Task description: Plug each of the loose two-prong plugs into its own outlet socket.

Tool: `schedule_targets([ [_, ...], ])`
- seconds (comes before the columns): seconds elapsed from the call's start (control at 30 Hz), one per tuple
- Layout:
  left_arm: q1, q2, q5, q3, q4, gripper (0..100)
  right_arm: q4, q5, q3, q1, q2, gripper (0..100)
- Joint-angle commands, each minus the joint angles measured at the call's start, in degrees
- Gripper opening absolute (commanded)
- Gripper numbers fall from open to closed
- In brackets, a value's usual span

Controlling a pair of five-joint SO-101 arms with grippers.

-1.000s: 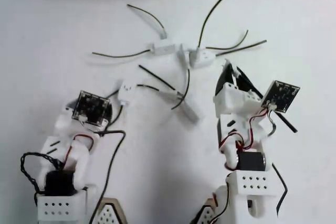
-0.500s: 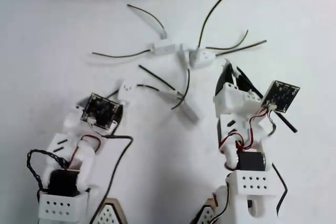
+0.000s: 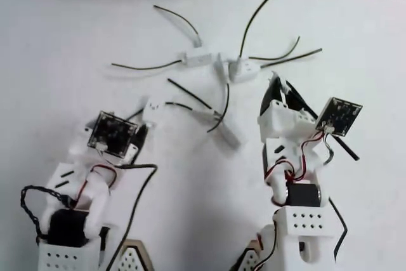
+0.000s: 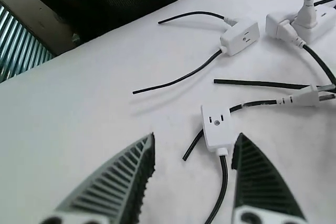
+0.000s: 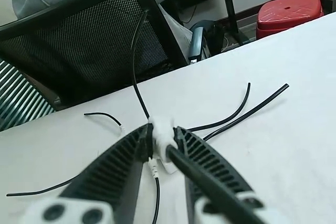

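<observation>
Count from the high view: four sockets, two arms.

Socket A (image 3: 154, 107) lies nearest my left gripper (image 4: 195, 139). Socket B (image 3: 196, 58) and socket C (image 3: 244, 69) sit farther up the table (image 3: 63, 42), near each other.

Left jaws are spread wide and grip nothing. Socket A lies flat on the table between them, closer to one finger and not touched. Its slots show bare, as do B's.

Plugs: I count at least four, among them:
1. One loose plug (image 4: 308, 98) lies flat between A and C, prongs pointing away from A.
2. One seated plug (image 4: 307, 13) stands upright on C.
3. One held plug (image 5: 161, 129) is in my right gripper (image 3: 280, 84), which hovers just beside C. The jaws pinch its white body, and its black cable (image 5: 210, 177) trails back over the gripper.
</observation>
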Motion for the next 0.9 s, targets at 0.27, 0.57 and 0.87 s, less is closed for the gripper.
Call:
schedule_targets([
  [0.27, 0.5, 32.5, 3.8, -19.3, 1.0, 25, -1.2, 0.3, -0.5, -0.5, -0.7, 1.7],
  [0.57, 0.5, 62.7, 3.4, -29.5, -7.2, 25, -1.2, 0.3, -0.5, -0.5, -0.7, 1.7],
  [0.87, 0.5, 90.6, 3.6, -48.0, -7.6, 24, -1.6, 3.8, 0.4, -2.7, -0.7, 1.7],
])
